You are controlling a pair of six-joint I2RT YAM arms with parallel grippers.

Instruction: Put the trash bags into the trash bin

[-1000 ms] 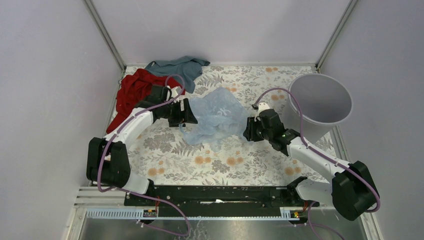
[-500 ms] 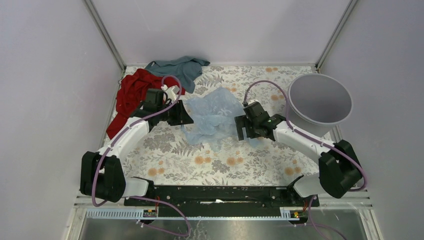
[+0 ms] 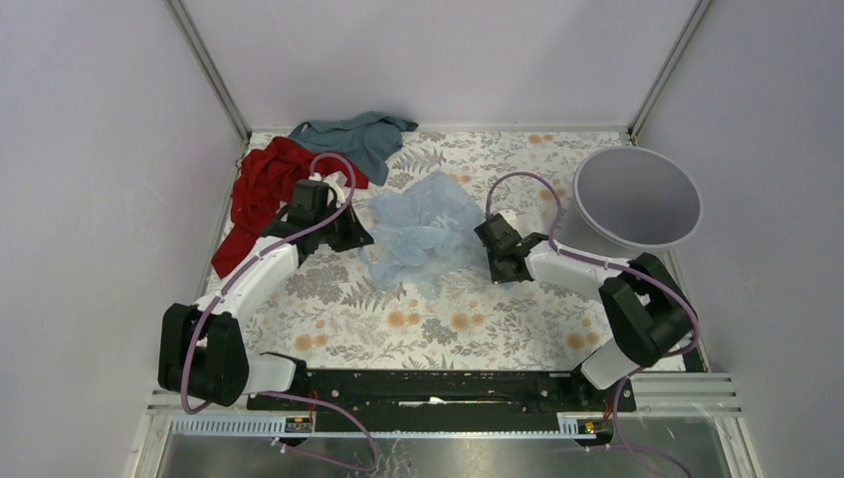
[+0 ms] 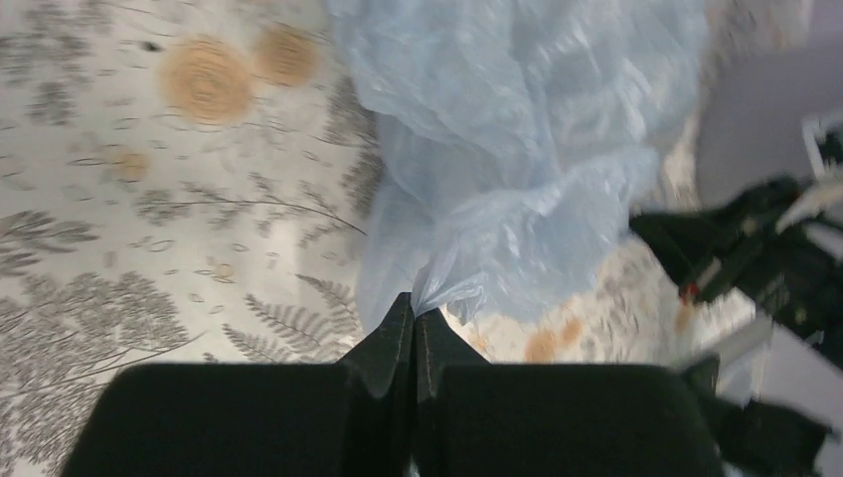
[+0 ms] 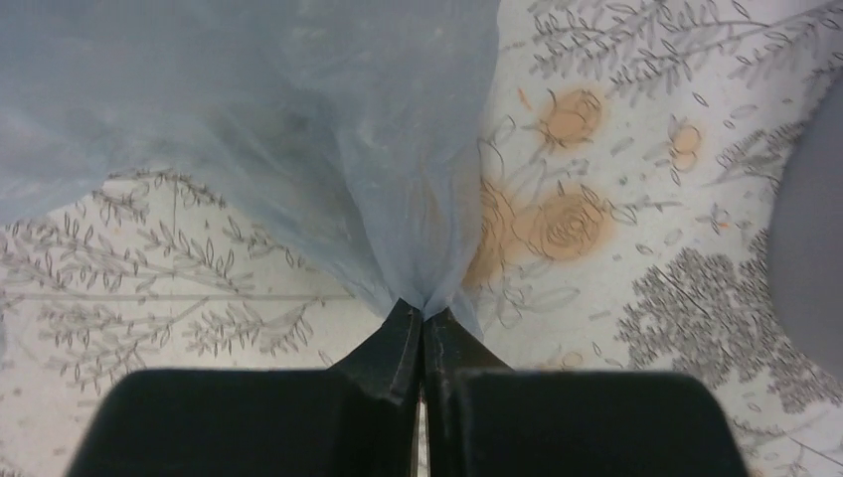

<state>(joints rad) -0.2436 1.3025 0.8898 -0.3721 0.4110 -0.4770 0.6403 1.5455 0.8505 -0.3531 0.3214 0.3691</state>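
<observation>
A pale blue translucent trash bag (image 3: 426, 227) lies crumpled on the floral table between my two arms. My left gripper (image 3: 364, 239) is at the bag's left edge and is shut on a pinch of the plastic (image 4: 437, 288). My right gripper (image 3: 488, 239) is at the bag's right edge, also shut on a gathered fold of the bag (image 5: 422, 288). The light grey round trash bin (image 3: 637, 199) stands at the far right, upright, its mouth facing up. A grey edge of the bin (image 5: 810, 248) shows in the right wrist view.
A red cloth (image 3: 261, 189) and a teal-grey cloth (image 3: 356, 134) lie at the back left, behind the left arm. Walls close the table on three sides. The right arm (image 4: 756, 258) shows beyond the bag in the left wrist view.
Both grippers moved in to the bag's opposite edges and shut on the plastic. The right gripper lowered and turned at the bag's edge; the bag bunched up slightly between them.
</observation>
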